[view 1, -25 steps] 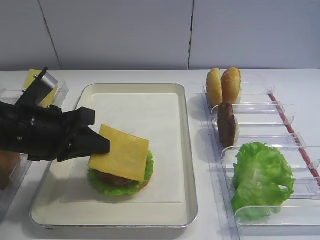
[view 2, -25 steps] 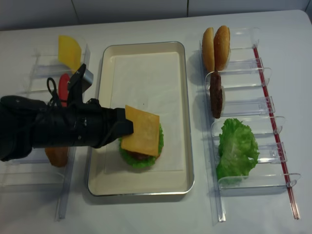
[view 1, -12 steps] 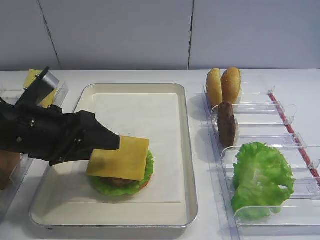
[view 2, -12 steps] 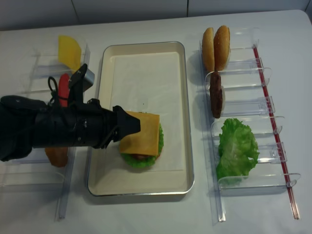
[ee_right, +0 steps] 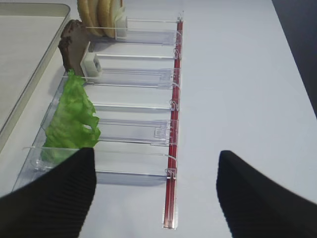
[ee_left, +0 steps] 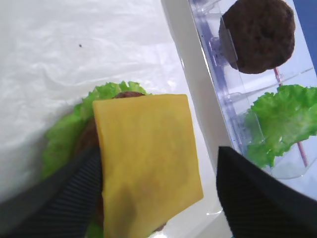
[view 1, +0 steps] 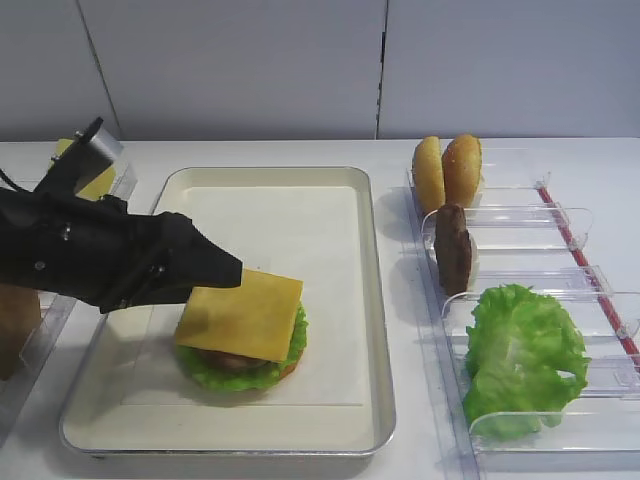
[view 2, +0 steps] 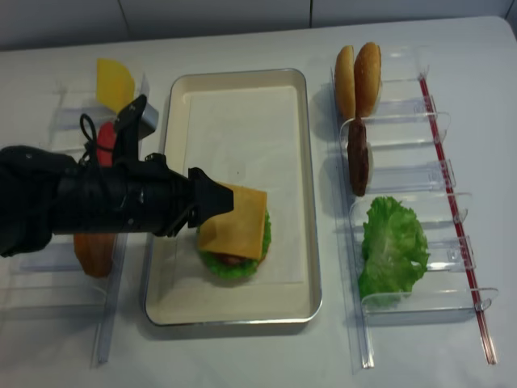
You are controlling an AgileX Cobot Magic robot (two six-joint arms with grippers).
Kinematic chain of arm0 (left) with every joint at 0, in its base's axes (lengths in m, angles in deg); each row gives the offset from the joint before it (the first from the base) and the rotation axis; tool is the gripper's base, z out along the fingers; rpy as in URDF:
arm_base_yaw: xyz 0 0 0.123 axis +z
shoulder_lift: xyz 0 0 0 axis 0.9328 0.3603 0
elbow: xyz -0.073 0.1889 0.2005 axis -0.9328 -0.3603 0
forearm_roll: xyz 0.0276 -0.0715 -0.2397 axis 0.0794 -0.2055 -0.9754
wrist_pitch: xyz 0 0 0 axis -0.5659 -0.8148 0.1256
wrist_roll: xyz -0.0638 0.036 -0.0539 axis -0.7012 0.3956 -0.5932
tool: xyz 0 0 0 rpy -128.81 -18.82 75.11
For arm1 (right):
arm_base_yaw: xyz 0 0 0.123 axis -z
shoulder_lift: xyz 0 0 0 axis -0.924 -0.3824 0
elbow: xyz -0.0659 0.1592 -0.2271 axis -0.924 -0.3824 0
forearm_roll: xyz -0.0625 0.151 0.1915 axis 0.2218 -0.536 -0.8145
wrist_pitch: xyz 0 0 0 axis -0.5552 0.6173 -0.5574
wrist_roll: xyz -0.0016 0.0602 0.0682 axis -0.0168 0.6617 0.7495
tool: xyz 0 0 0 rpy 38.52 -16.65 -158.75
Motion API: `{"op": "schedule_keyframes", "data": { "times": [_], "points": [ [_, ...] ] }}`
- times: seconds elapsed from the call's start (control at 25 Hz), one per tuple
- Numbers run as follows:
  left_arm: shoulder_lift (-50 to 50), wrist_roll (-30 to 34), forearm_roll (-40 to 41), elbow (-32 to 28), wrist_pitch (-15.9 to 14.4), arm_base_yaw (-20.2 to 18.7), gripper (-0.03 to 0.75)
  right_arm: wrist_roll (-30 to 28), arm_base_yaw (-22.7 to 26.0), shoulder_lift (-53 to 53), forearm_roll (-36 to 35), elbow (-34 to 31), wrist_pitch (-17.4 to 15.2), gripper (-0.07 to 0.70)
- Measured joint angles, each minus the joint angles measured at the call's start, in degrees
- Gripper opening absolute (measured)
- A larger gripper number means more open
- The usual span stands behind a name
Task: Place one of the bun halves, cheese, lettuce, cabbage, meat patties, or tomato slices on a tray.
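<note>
The golden cheese (view 1: 240, 318) slice lies flat on a stack of lettuce (view 1: 215, 372) and a meat patty near the front of the tray (view 1: 371, 300). My left gripper (view 1: 218, 272) hovers at the slice's left edge, open. In the left wrist view its fingers (ee_left: 67, 198) stand wide on either side of the cheese (ee_left: 146, 158), the left one close beside it, the right one well apart. My right gripper (ee_right: 156, 193) is open over bare table beside the racks, holding nothing. It does not show in the high views.
Clear racks on the right hold two bun halves (view 1: 447, 172), a meat patty (view 1: 455, 248) and lettuce (view 1: 520, 355). Left racks hold a pale yellow slice (view 2: 115, 83), a tomato slice (view 2: 105, 139) and a bun (view 2: 93, 252), partly hidden by my left arm.
My left gripper has opened and let go of the cheese, which has dropped from a tilt to lie flat on the stack. The gripper has risen slightly.
</note>
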Motion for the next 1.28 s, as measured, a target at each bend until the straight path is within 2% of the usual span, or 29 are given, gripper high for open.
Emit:
{"op": "schedule_keyframes", "data": {
  "times": [0.12,0.44,0.68,0.84,0.96,1.12,1.2,1.28],
  "points": [
    [0.0,-0.57,3.88,1.31,-0.03,0.0,0.464,0.0,0.0,0.0,0.0,0.0,0.0,0.545],
    [0.0,-11.16,23.43,8.06,-1.31,0.0,0.464,0.0,0.0,0.0,0.0,0.0,0.0,0.545],
    [-1.29,-12.3,31.08,14.8,-2.75,0.0,0.464,0.0,0.0,0.0,0.0,0.0,0.0,0.545],
    [-3.14,-15.64,41.14,18.41,-3.41,0.0,0.464,0.0,0.0,0.0,0.0,0.0,0.0,0.545],
    [-3.67,-23.71,53.59,21.02,-5.18,0.0,0.464,0.0,0.0,0.0,0.0,0.0,0.0,0.545],
    [-3.72,-39.14,71.96,24.79,-9.03,0.0,0.464,0.0,0.0,0.0,0.0,0.0,0.0,0.545],
    [-3.72,-44.88,77.16,26.53,-10.65,0.0,0.464,0.0,0.0,0.0,0.0,0.0,0.0,0.545],
    [-3.94,-47.28,79.16,27.98,-11.09,0.0,0.464,0.0,0.0,0.0,0.0,0.0,0.0,0.545]
  ]
}}
